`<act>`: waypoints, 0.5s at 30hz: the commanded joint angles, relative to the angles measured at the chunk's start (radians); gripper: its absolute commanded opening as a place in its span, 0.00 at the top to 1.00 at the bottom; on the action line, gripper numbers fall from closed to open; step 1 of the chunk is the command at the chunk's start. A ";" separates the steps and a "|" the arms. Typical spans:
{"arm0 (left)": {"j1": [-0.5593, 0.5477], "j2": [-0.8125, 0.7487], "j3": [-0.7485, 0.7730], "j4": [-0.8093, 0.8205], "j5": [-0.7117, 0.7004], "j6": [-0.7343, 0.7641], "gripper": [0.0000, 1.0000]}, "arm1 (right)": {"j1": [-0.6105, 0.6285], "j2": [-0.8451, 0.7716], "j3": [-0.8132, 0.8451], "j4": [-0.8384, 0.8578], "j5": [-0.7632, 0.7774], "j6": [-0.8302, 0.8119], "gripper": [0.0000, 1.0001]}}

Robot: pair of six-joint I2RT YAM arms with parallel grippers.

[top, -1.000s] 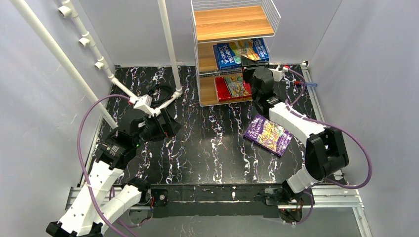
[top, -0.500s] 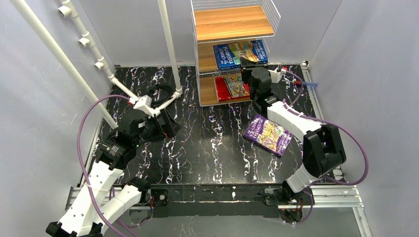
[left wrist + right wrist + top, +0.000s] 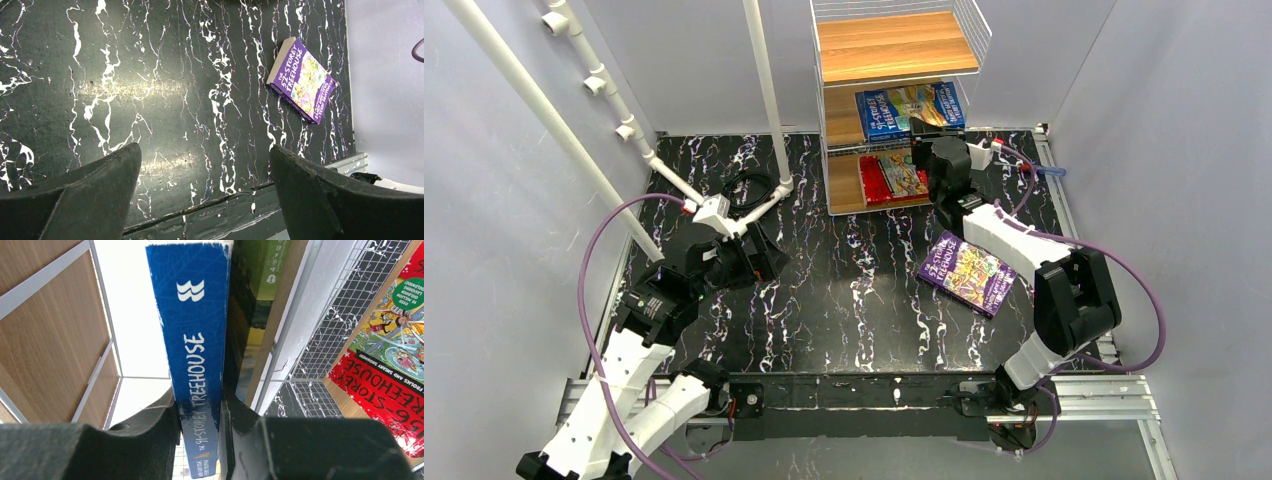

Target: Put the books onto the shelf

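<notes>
Blue book (image 3: 192,340) pinched by the spine in right gripper (image 3: 200,407), at the shelf's (image 3: 894,45) middle board, far right. Could snag the wire or slide off if released crooked. Left gripper (image 3: 204,150) wide open, near left. Purple book (image 3: 969,272) waiting on the table.

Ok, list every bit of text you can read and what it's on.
"THE 91-STOREY TREEHOUSE": spine of the blue book.
"THE 52-STOREY TREEHOUSE": cover of the purple book.
"-STOREY TREEHOUSE": cover of the red book; its number is partly cut off.
Smaller print on all three: mostly too small to read.
</notes>
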 commanded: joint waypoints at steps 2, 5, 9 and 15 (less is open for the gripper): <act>0.005 -0.013 0.013 -0.020 -0.019 0.013 0.02 | -0.033 -0.006 0.079 0.072 0.038 0.025 0.99; 0.005 -0.013 0.013 -0.022 -0.019 0.014 0.02 | -0.040 -0.008 0.090 0.045 0.030 0.031 0.99; 0.005 -0.013 0.013 -0.021 -0.019 0.014 0.02 | -0.050 -0.006 0.096 0.032 0.011 0.043 0.99; 0.005 -0.012 0.014 -0.021 -0.019 0.012 0.02 | -0.054 0.003 0.104 0.027 -0.004 0.049 0.99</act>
